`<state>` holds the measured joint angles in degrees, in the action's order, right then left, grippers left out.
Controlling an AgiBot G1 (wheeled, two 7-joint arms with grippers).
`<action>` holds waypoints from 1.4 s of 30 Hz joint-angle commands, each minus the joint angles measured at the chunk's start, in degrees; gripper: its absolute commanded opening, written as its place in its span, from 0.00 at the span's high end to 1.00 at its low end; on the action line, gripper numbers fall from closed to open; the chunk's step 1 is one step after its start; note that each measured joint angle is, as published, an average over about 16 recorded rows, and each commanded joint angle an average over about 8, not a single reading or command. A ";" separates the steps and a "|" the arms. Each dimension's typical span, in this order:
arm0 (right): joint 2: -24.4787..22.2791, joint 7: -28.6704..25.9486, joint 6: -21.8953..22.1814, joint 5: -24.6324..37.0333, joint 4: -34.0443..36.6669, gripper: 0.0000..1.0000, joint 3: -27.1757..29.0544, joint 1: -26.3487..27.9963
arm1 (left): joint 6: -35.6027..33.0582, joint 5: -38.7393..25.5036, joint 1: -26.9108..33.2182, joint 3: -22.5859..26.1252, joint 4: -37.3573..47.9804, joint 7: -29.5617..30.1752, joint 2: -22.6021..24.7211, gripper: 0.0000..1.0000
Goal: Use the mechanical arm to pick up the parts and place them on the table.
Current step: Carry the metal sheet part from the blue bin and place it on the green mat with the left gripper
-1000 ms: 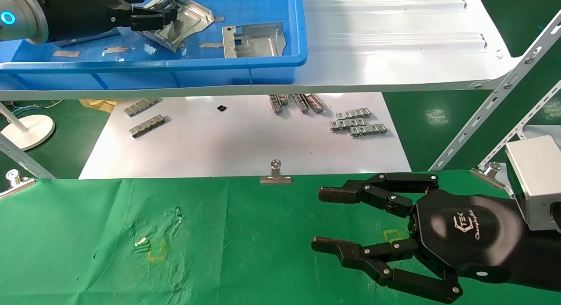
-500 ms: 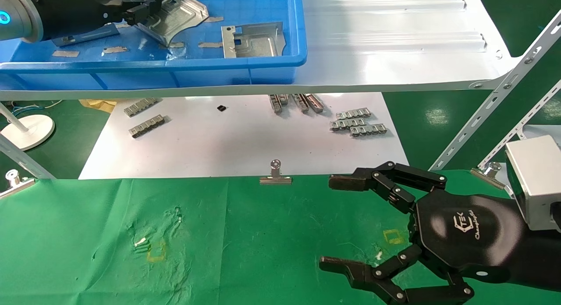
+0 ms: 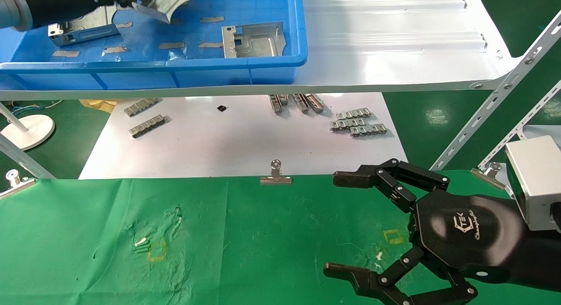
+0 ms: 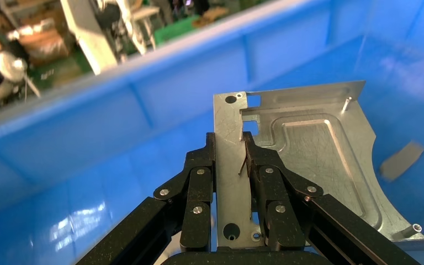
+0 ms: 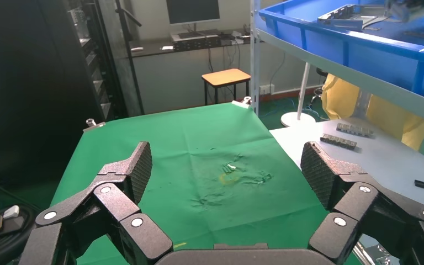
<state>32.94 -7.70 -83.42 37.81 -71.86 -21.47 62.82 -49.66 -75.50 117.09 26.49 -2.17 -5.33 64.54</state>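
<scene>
Three shiny metal brackets show in the blue bin (image 3: 263,62). One bracket (image 4: 303,160) is in my left gripper (image 4: 229,165), with my black fingers (image 4: 199,182) pressed tight on its flat edge, one on each side. I hold it up above the bin floor, at the far left of the shelf. A second bracket (image 3: 253,41) lies flat near the bin's front wall, and a third bracket (image 3: 81,29) lies just below my left arm.

My right gripper (image 3: 350,226) hangs high over the green table (image 3: 87,235), fingers spread wide, holding nothing. It waits near a small yellow square mark (image 3: 393,236).

No bracket lies on the green cloth yet, so I think the job is only starting. I need to carry this one out of the bin and set it down on the table. Then two more are left to fetch.
</scene>
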 commanded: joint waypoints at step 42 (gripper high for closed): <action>0.00 0.01 0.00 -0.01 0.00 0.00 -0.01 0.00 | -42.43 22.72 -16.21 5.79 -37.00 -4.56 -21.19 1.00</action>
<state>32.93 -7.69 -83.42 37.80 -71.86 -21.48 62.82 -92.00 -55.09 102.02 32.69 -36.70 -11.04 43.75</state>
